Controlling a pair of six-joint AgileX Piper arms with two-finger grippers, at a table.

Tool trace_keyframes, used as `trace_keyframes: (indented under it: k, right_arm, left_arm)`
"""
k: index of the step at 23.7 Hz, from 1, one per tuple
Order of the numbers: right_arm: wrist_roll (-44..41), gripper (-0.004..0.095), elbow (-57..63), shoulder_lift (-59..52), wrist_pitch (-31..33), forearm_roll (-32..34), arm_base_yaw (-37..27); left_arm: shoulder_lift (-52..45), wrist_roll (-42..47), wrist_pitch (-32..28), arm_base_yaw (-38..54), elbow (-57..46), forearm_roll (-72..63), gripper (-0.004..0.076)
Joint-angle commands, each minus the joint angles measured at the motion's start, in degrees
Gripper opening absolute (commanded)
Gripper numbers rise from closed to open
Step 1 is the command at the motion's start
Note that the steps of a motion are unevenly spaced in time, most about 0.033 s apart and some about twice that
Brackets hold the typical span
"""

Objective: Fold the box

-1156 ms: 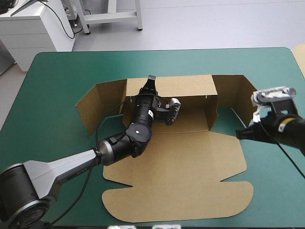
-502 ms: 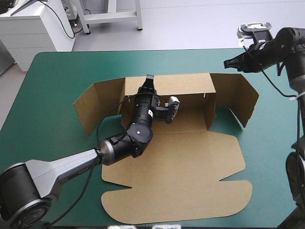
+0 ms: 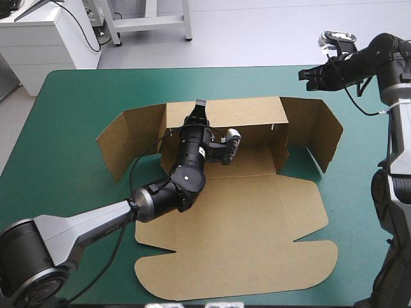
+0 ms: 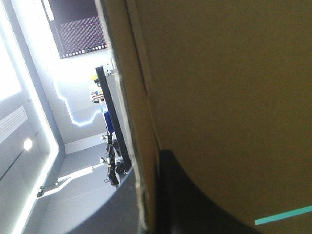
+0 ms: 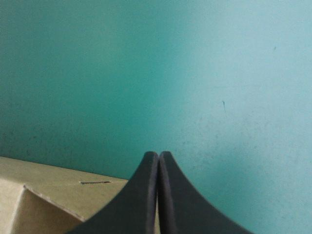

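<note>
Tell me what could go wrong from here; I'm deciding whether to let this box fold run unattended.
1. Only the left gripper pinches the box's raised back wall; a slip would likely drop it flat.
2. The right gripper, shut, hangs off beyond the splayed right flap; on approach it could knock that flap or shove the box.

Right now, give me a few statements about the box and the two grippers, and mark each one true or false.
1. The left gripper pinches the top edge of the box at its raised back wall. True.
2. The right gripper is open. False: it is shut, its black tips meeting in a point.
3. The right gripper holds the box's right flap. False: it hangs clear of the board, above the teal-green cover.
4. The lid lies flat toward the table's near edge. True.
</note>
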State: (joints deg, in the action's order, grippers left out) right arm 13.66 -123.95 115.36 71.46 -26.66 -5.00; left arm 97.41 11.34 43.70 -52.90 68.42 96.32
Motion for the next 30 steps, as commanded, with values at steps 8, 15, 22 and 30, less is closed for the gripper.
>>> trace_keyframes:
  k: [8, 15, 22, 30]
  right_arm:
    - [-0.2, -0.0021, -3.1, -2.2, -0.1, 1.9, -0.3]
    - [2.0, -0.0021, 6.7, -5.7, -0.1, 4.7, -0.3]
    - [5.0, -0.0021, 18.8, -14.2, -0.1, 1.5, -0.4]
    - [6.7, -0.0021, 22.9, -15.6, -3.6, -0.6, -0.4]
  left_arm:
    - [-2.5, -0.4, 0.6, -0.2, 1.8, 6.1, -0.0008]
    - [-2.5, -0.4, 0.6, -0.2, 1.7, 6.1, -0.0008]
    - [-2.5, -0.4, 0.6, -0.2, 1.7, 6.1, -0.0008]
    - [-2.5, -0.4, 2.8, -0.2, 2.3, 6.1, -0.0008]
